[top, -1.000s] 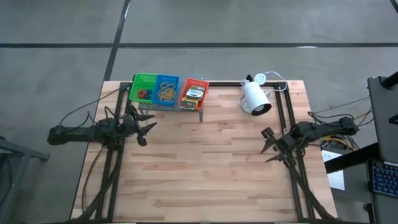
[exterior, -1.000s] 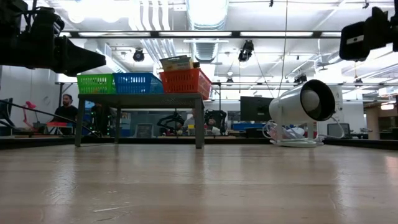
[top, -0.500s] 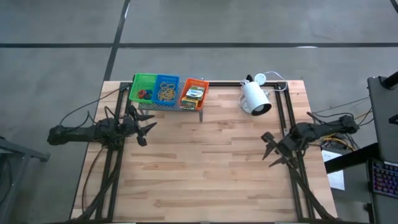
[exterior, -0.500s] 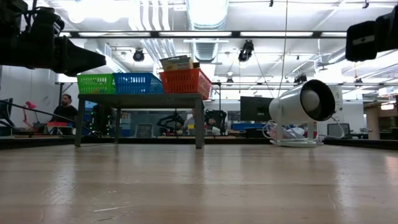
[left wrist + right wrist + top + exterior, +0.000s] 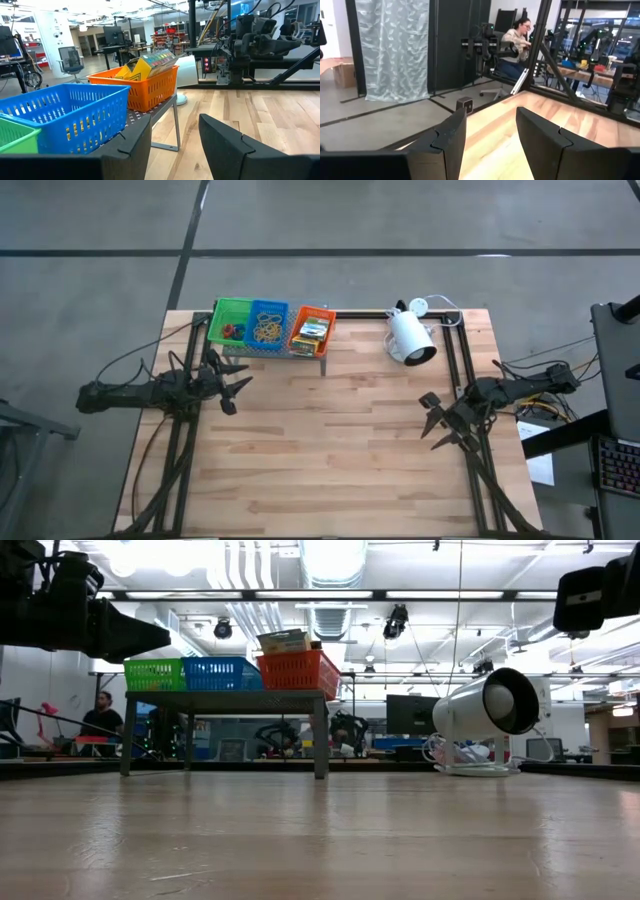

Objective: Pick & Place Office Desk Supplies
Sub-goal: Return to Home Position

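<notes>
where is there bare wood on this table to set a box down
Widest bare patch: the middle and front of the table, between the left gripper and right gripper. A smaller gap lies at the back between the shelf and the lamp. Crowded: the shelf top, filled by three bins.

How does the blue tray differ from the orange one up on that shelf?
The blue tray holds tan rubber bands lying low inside; the orange tray holds printed card boxes that stick up above its rim. The blue tray sits in the middle, the orange tray at the end nearer the lamp, slightly askew. Both are slotted plastic trays on the shelf.
</notes>
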Robot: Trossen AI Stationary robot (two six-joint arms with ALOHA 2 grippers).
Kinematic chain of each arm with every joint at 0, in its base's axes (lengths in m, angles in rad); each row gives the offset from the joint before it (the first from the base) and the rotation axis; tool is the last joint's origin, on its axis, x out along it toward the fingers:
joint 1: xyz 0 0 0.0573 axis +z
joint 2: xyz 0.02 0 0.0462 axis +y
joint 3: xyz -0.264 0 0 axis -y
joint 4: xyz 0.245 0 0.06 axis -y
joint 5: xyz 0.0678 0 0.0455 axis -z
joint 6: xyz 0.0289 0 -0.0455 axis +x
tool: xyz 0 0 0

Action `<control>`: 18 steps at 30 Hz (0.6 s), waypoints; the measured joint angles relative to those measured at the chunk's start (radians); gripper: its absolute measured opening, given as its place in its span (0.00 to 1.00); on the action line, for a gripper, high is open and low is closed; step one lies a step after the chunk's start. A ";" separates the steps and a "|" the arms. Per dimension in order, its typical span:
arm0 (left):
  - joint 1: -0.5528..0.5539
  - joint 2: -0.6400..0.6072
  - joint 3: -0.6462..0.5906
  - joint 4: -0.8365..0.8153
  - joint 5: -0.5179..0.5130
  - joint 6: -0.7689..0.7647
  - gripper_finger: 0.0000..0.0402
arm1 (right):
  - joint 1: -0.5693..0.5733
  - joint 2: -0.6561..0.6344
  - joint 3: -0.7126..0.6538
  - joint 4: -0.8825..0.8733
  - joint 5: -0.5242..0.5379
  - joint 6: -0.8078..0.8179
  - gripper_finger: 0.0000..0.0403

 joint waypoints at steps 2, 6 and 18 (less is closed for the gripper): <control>0.000 0.000 0.000 0.000 0.000 0.000 0.42 | 0.000 0.001 0.000 0.000 0.000 0.000 0.42; 0.000 0.000 0.000 0.000 0.000 0.000 0.42 | 0.000 0.000 0.000 0.000 0.000 -0.002 0.42; 0.000 0.000 0.000 0.000 0.000 0.000 0.42 | 0.000 0.000 0.000 0.001 0.001 -0.007 0.42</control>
